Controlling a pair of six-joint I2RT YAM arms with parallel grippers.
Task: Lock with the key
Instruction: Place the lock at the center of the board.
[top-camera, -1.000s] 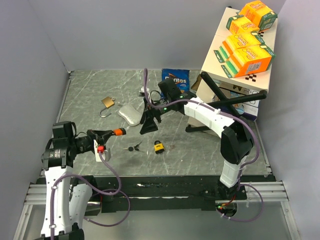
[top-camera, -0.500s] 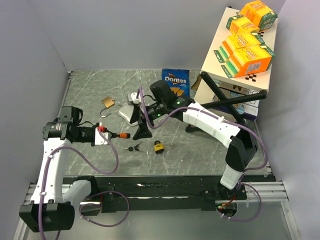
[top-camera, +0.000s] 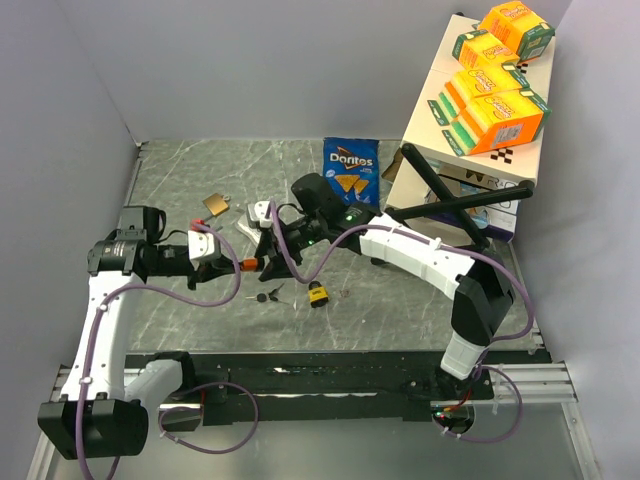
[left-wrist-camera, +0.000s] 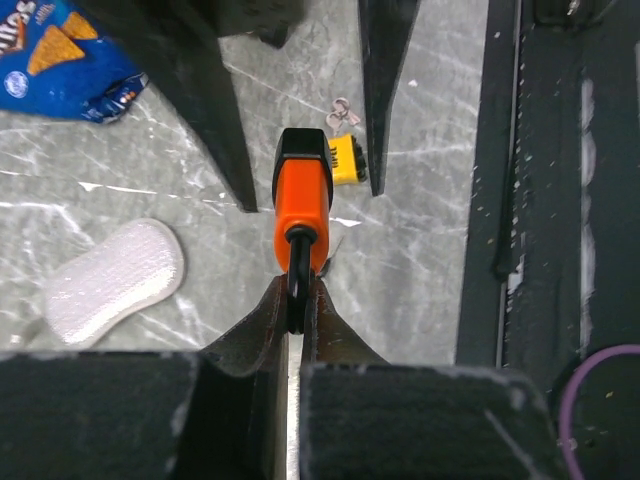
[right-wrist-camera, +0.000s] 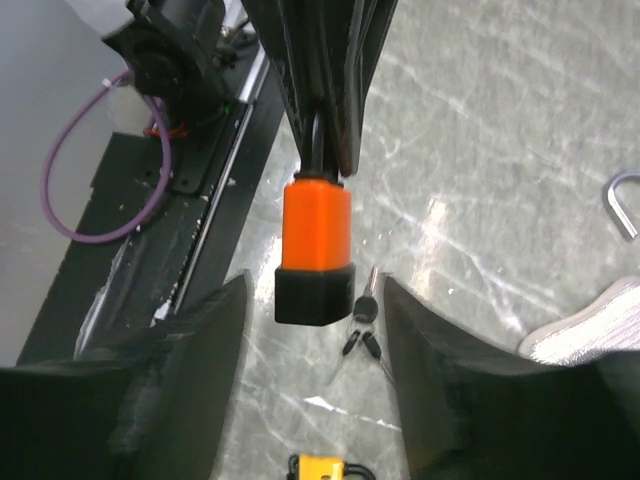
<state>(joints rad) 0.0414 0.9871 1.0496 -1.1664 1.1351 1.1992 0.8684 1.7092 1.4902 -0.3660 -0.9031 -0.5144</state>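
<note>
Plainly, very little of the job is showing as done. The left gripper (left-wrist-camera: 295, 292) is pinching the black hoop of the orange padlock (left-wrist-camera: 302, 200), its fingers pressed tight on it. It is holding the lock out in the air above the table (top-camera: 390, 312). The right gripper (right-wrist-camera: 315, 290) is standing with its fingers spread, one on each side of the lock's body. A gap is showing on both sides, so it is gripping nothing. The keys (right-wrist-camera: 360, 322) are lying on the table just below the lock, untouched, near a small yellow padlock (top-camera: 318, 293). As I am judging it, picking up a key, pushing it in and turning it are all waiting to be done.

Several things are escaping the views. The left fingers are covering most of the hoop, so I cannot tell whether it is snapped in or sprung out. The keyhole is not showing anywhere. From above, cables and the right arm are crowding the lock, and nothing is telling which key belongs to it.
</note>
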